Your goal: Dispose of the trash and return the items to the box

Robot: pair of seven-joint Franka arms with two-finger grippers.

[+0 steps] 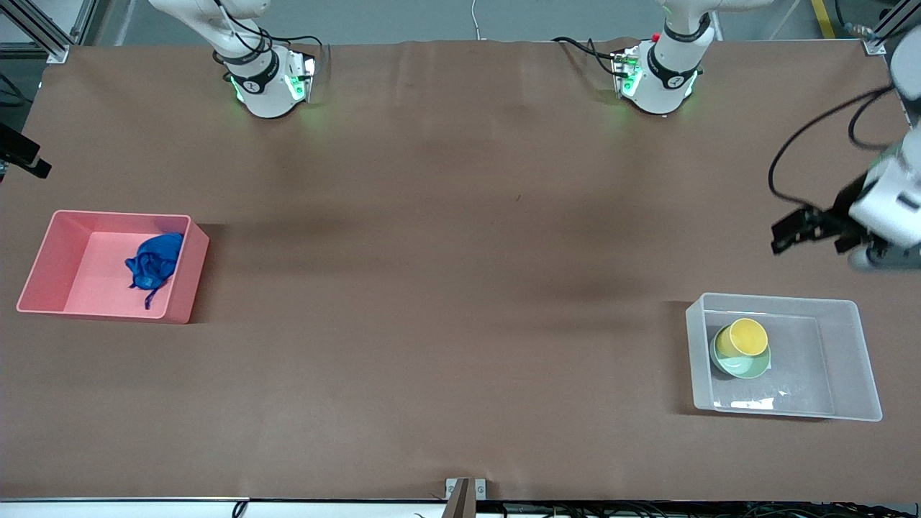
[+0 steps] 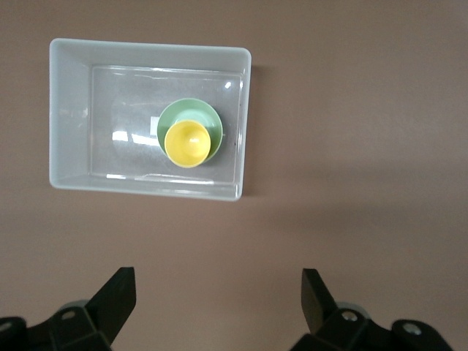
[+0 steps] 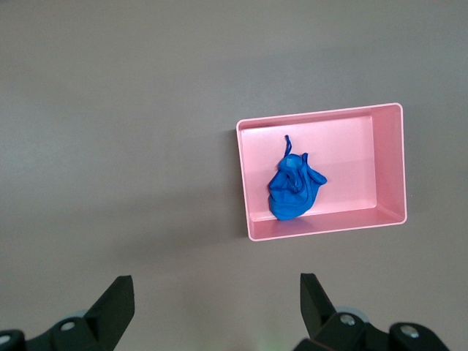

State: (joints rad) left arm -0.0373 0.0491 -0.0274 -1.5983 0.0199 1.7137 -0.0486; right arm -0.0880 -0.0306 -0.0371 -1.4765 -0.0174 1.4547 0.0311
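The blue wad of cloth (image 1: 155,262) lies in the pink bin (image 1: 50,259), its string end hanging down; it also shows in the right wrist view (image 3: 292,190). The yellow cup (image 1: 747,337) sits in the mint-green bowl (image 1: 745,368) inside the clear box (image 1: 863,360). The left wrist view shows the cup (image 2: 188,143), bowl (image 2: 212,117) and box (image 2: 146,45) too. My left gripper (image 1: 813,230) (image 2: 218,307) is open and empty, high over the table beside the box. My right gripper (image 3: 217,307) is open and empty, high over bare table near the pink bin (image 3: 387,168).
Brown table cover (image 1: 460,288) spans the whole table. Both arm bases (image 1: 266,79) stand along the robots' edge. A dark part, apparently the right gripper (image 1: 21,155), shows at the table's end past the pink bin. A small bracket (image 1: 465,489) sits at the edge nearest the front camera.
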